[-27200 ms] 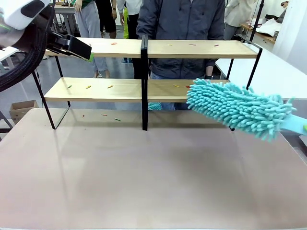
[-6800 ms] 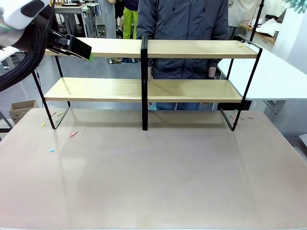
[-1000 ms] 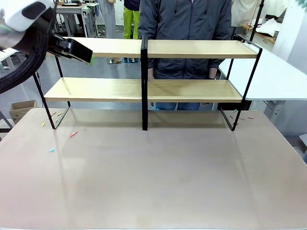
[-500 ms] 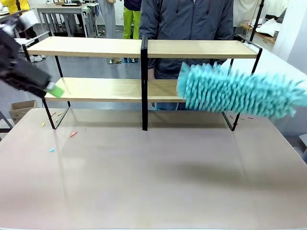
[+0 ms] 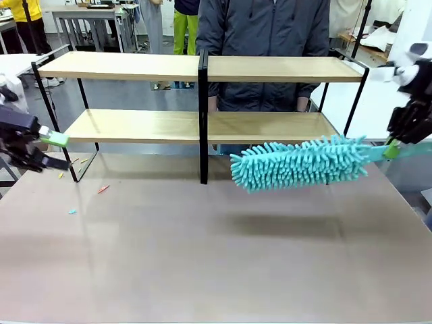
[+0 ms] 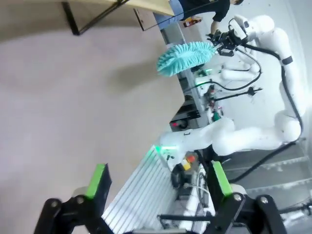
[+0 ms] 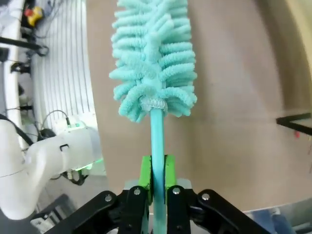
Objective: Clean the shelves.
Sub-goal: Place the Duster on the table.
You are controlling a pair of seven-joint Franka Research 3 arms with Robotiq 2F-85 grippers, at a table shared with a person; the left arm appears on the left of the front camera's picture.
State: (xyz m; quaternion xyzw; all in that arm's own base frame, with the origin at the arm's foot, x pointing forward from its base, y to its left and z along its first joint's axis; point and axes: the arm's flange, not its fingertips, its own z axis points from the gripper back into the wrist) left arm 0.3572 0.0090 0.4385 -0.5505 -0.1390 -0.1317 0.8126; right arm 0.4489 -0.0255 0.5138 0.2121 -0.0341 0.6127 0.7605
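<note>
The shelves [image 5: 202, 125], two light-wood boards on a black frame, stand across the far part of the table, both boards bare. My right gripper [image 5: 397, 143] is shut on the thin handle of a teal fluffy duster [image 5: 297, 164], whose head hangs level in front of the rack's lower right half, well above the tabletop. In the right wrist view the gripper [image 7: 157, 181] pinches the handle and the duster head [image 7: 153, 63] points away over the table. My left gripper [image 5: 57, 152] hovers open at the table's left edge, beside the rack's left leg; its fingers [image 6: 99, 179] hold nothing.
A person in a dark jacket [image 5: 263, 27] stands behind the rack. Small coloured bits [image 5: 102, 189] lie on the beige tabletop [image 5: 216, 256] near the left leg, and more bits [image 5: 337, 165] by the right leg. A white table [image 5: 378, 101] stands at far right.
The bits once on the boards now lie on the table. In the last second my left arm dropped to the table's left edge, and the duster swung in from the right and sank lower.
</note>
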